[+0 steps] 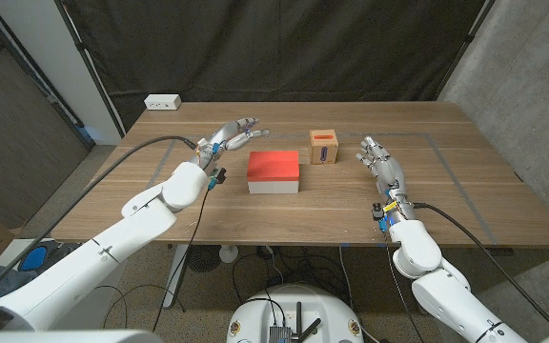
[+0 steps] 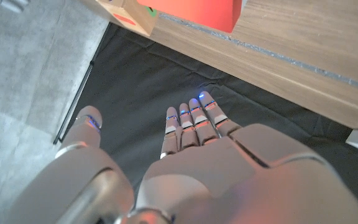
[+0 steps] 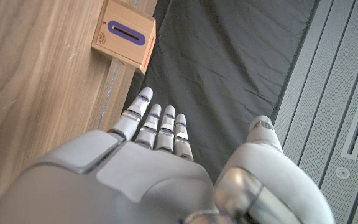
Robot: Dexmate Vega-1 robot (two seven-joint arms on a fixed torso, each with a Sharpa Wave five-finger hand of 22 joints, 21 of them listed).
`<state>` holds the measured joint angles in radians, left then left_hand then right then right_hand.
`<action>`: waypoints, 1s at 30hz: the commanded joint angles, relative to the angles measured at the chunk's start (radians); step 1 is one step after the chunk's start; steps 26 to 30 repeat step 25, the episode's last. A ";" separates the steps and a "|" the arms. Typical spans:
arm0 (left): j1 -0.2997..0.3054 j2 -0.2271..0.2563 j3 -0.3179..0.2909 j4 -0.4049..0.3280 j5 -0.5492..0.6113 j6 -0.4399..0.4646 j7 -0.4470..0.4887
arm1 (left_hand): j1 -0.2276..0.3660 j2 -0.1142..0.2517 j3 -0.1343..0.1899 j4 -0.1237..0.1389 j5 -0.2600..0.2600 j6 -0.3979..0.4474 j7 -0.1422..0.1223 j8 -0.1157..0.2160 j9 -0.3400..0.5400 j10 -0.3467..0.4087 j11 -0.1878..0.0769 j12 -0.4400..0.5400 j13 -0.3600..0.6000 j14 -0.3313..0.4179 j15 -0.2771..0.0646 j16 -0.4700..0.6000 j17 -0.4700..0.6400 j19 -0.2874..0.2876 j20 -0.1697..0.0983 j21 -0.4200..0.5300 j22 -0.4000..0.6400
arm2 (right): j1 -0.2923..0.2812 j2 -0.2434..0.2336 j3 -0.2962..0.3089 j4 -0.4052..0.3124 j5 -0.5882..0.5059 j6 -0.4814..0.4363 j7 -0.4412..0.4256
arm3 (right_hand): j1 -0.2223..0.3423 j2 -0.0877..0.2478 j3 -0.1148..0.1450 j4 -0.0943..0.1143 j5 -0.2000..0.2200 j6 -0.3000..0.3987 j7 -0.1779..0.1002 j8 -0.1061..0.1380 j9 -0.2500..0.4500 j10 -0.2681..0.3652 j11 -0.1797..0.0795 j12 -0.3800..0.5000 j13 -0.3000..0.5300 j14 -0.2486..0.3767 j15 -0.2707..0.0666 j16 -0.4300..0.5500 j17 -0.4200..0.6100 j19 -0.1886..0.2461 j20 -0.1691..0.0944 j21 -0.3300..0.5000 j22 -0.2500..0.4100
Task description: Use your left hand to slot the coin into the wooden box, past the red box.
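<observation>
Our left hand (image 1: 236,133) hangs released, fingers spread, left of the red box (image 1: 274,172). Our right hand (image 1: 381,162) is released too, beside the wooden box (image 1: 324,147).

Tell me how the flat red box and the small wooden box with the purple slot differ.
The flat red box is low and wide with white sides; the small wooden box is compact and cube-like. The red box's top is plain, while the wooden box's top carries a red slot. The red box lies nearer the robot. Both rest on the wooden table, untouched.

Wooden box (image 1: 324,147) with purple slot sat upright mid-table, red box (image 1: 274,171) just to its left, your coin unseen.
</observation>
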<state>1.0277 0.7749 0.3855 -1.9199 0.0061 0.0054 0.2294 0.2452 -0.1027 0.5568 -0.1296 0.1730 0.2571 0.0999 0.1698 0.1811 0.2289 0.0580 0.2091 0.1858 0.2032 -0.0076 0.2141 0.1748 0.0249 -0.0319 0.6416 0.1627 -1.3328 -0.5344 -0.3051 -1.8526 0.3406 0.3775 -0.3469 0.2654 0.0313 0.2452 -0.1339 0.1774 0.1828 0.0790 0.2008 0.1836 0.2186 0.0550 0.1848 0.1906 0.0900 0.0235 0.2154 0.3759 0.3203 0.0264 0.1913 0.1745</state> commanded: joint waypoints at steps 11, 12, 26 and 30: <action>0.223 -0.112 -0.123 0.205 -0.354 -0.451 -0.016 | -0.031 -0.002 -0.017 0.001 -0.003 -0.030 0.004 0.005 -0.002 -0.024 0.000 -0.013 0.002 -0.031 0.009 -0.018 0.003 -0.034 -0.045 -0.037 0.004 | 0.009 -0.002 -0.031 0.055 0.014 0.076 0.068 | -0.029 -0.003 -0.014 0.004 -0.003 -0.056 0.030 -0.018 0.001 -0.042 0.004 0.000 -0.002 -0.011 0.007 0.000 -0.003 -0.009 -0.012 0.005 0.001; 0.219 -0.119 -0.120 0.216 -0.371 -0.458 -0.028 | -0.033 0.002 -0.016 0.000 -0.003 -0.035 0.002 0.005 -0.002 -0.031 -0.001 -0.015 0.002 -0.038 0.011 -0.021 0.003 -0.039 -0.040 -0.044 0.004 | 0.010 0.000 -0.032 0.062 0.018 0.080 0.071 | -0.029 -0.003 -0.015 0.004 -0.003 -0.055 0.035 -0.017 0.001 -0.043 0.006 0.001 -0.002 -0.012 0.010 0.000 -0.003 -0.010 -0.011 0.005 0.001; 0.194 -0.167 -0.106 0.278 -0.431 -0.522 -0.076 | -0.033 0.014 -0.014 -0.004 -0.002 -0.050 0.001 0.007 -0.003 -0.047 -0.005 -0.018 0.001 -0.054 0.008 -0.026 0.002 -0.049 -0.054 -0.066 0.004 | 0.016 0.007 -0.031 0.071 0.026 0.083 0.070 | -0.032 -0.001 -0.015 0.004 -0.002 -0.057 0.028 -0.014 0.001 -0.032 0.013 0.008 -0.002 -0.008 0.015 0.003 -0.004 -0.017 0.001 0.004 0.001; 0.194 -0.167 -0.106 0.278 -0.431 -0.522 -0.076 | -0.033 0.014 -0.014 -0.004 -0.002 -0.050 0.001 0.007 -0.003 -0.047 -0.005 -0.018 0.001 -0.054 0.008 -0.026 0.002 -0.049 -0.054 -0.066 0.004 | 0.016 0.007 -0.031 0.071 0.026 0.083 0.070 | -0.032 -0.001 -0.015 0.004 -0.002 -0.057 0.028 -0.014 0.001 -0.032 0.013 0.008 -0.002 -0.008 0.015 0.003 -0.004 -0.017 0.001 0.004 0.001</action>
